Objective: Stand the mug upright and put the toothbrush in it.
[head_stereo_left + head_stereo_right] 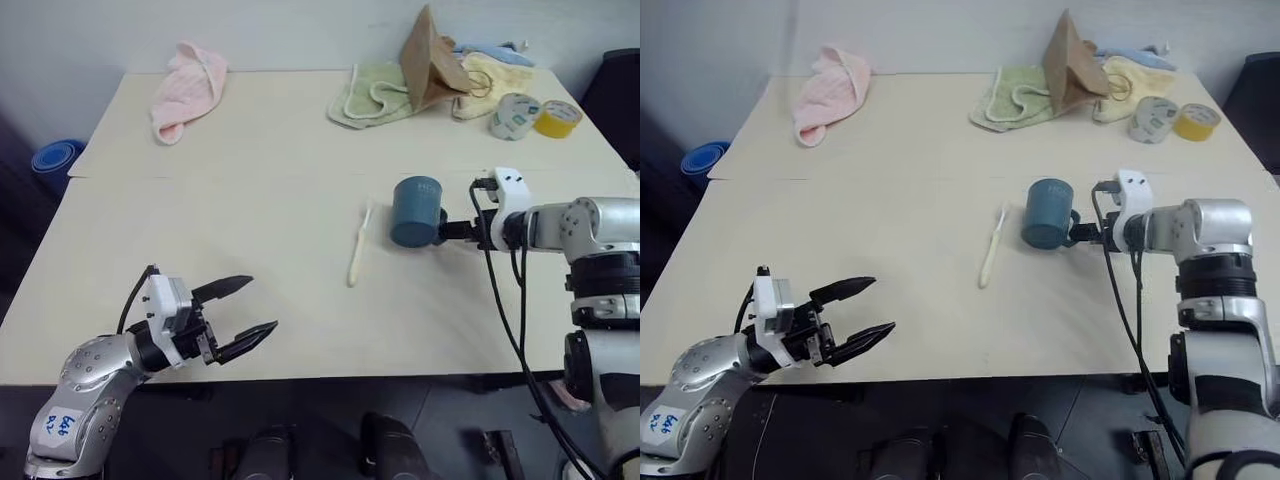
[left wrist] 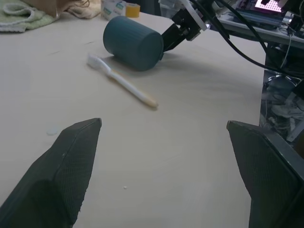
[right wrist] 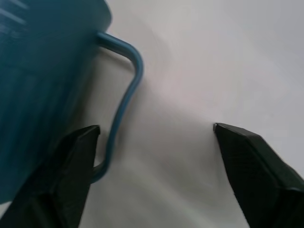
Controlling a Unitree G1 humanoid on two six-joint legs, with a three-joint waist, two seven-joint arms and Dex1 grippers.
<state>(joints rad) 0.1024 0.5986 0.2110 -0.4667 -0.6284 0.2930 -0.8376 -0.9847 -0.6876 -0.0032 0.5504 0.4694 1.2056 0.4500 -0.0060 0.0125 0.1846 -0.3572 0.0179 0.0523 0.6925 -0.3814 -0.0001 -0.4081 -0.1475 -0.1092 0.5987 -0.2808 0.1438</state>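
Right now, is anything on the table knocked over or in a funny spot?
Yes. The mug lies tipped on its side near the right gripper, and the toothbrush lies loose on the table beside it.

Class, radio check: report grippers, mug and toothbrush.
Left gripper open, idle. Right gripper open at the handle of the mug, which lies on its side. Toothbrush flat alongside, path clear.

Both arms are silver-grey metal with rounded joints, white wrist housings and black cables, each ending in a black two-fingered pincer, left [image 1: 245,315] and right [image 1: 447,231], the left forearm bearing a blue handwritten sticker.
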